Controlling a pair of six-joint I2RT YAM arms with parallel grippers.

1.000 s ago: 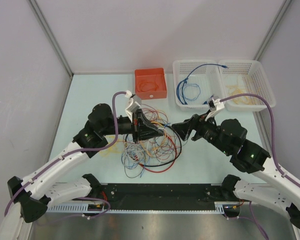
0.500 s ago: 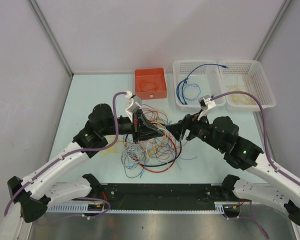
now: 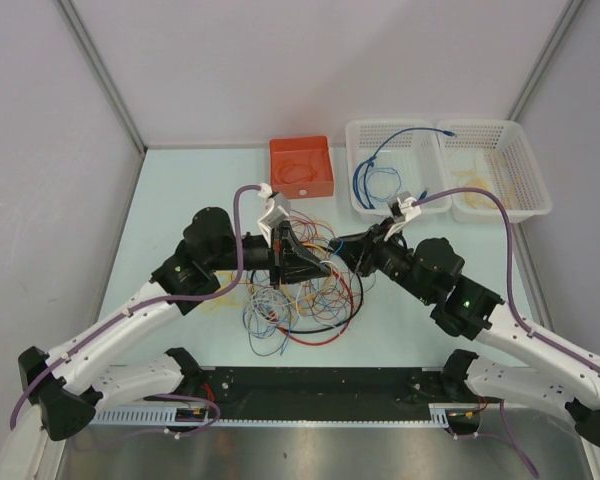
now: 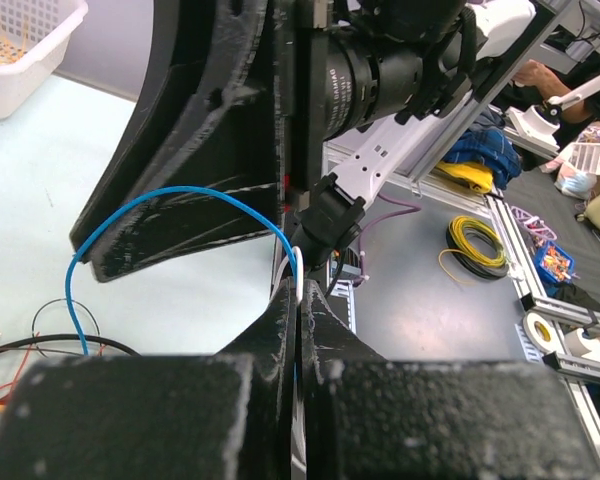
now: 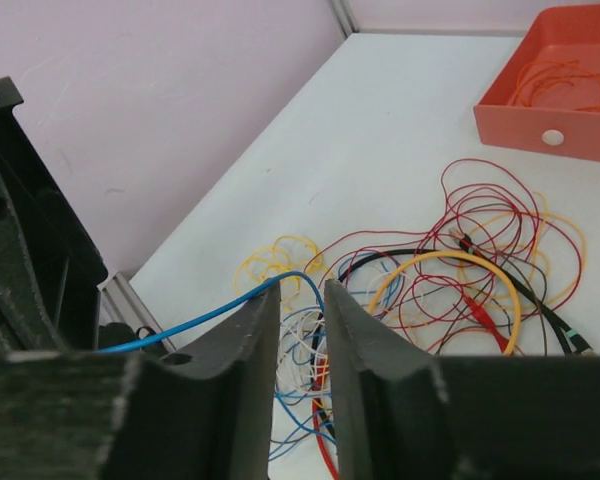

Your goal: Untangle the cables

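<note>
Left fingers [image 4: 210, 410] clamp shut on a blue cable [image 4: 180, 195], anchoring it. Right fingers [image 5: 220, 390], at their twelve o'clock, stand narrowly apart with that cable at their gap (not yet pinched), probably to draw it from the cables [image 3: 300, 295] heaped mid-counter [image 3: 180, 190].

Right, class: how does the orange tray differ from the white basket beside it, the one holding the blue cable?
The orange tray has solid walls; the white basket has mesh walls. The orange tray looks smaller than the white basket. The orange tray's orange cable lies coiled inside it; the white basket's blue cable is coiled too, but one end reaches toward the neighbouring basket. Both are open-topped and sit at the table's far side.
</note>
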